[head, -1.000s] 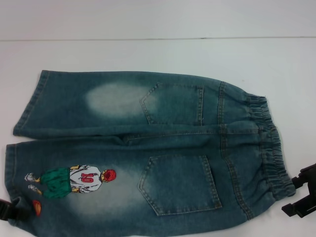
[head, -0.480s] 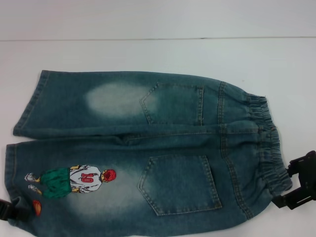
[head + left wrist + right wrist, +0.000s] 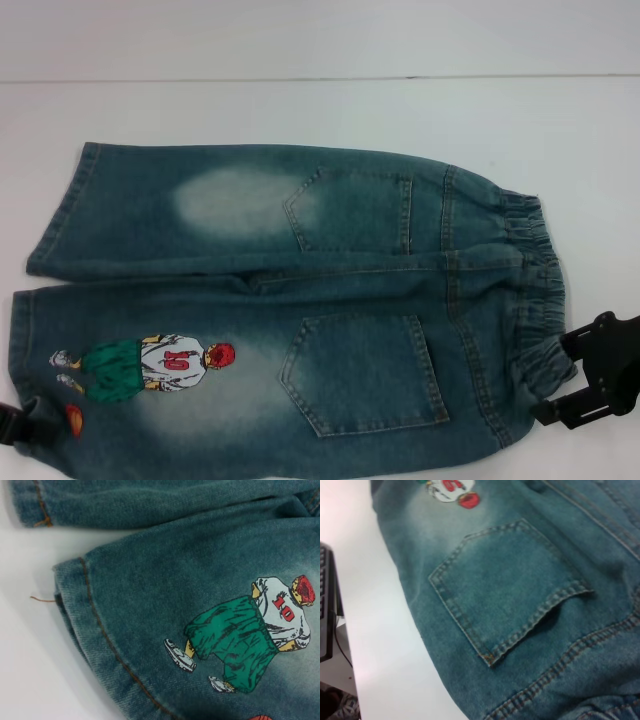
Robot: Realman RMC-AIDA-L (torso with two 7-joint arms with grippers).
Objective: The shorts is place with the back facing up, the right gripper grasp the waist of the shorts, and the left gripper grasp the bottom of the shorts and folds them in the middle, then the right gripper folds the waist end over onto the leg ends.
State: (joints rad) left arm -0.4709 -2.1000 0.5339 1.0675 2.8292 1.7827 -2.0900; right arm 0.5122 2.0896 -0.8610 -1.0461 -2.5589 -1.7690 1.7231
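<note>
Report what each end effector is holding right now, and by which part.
The right end effector is pressed into the shorts' waist; a closed hold cannot be confirmed. The left end effector sits at the leg hem; it holds the shorts there.

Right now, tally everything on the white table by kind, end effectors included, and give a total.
Blue-green faded denim shorts: 1
Black two-finger end effectors: 2, the right end effector at the ruffled elastic waist, the left end effector at the stitched leg hems
Total: 3
</note>
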